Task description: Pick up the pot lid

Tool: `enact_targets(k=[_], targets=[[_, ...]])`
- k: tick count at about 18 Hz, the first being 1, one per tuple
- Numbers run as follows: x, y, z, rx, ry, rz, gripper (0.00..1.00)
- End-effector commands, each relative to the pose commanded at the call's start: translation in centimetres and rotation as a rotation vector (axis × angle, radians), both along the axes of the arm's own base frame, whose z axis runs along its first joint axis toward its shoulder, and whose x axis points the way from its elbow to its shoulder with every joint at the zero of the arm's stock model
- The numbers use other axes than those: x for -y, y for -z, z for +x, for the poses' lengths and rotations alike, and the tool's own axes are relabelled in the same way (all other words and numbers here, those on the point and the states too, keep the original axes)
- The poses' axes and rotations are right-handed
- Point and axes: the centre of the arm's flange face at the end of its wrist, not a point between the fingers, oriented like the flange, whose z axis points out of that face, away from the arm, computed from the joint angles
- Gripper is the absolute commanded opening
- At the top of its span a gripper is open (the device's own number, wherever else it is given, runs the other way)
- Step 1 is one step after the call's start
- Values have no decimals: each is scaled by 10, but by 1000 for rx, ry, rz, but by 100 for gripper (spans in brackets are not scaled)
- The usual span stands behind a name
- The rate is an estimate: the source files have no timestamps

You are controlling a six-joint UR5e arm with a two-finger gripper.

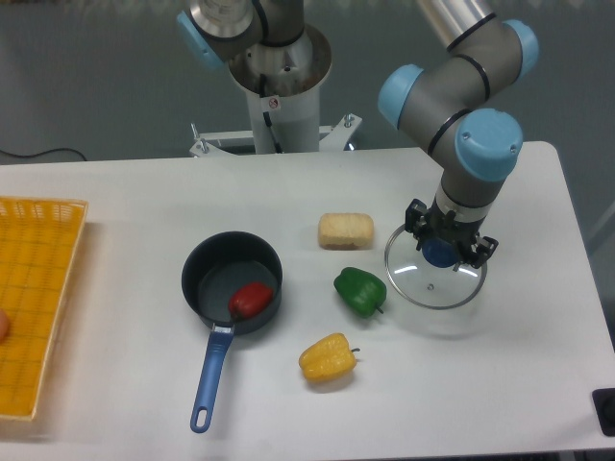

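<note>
The blue handle [209, 384] of the frying pan [213, 274] points nearest. Right of the pan lie a yellow pepper [328, 358], then a green pepper [361, 291]; a red vegetable [250, 300] sits inside it. Farther right of the pan, the gripper [448, 238] has its fingers partway apart, gripping the blue knob [439, 254] of the clear pot lid [421, 279]. Beyond the pan, to its right, rests a tan block [346, 230].

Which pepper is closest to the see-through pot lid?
The green pepper. It is right by the pot lid, while the yellow pepper lies farther off and the red pepper is away in the frying pan.
</note>
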Motion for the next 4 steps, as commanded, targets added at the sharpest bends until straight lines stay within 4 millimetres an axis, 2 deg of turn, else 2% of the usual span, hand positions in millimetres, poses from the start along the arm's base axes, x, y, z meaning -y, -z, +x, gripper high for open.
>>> enact_targets(k=[4], targets=[[1,-1,0,-1,-8,1,63]])
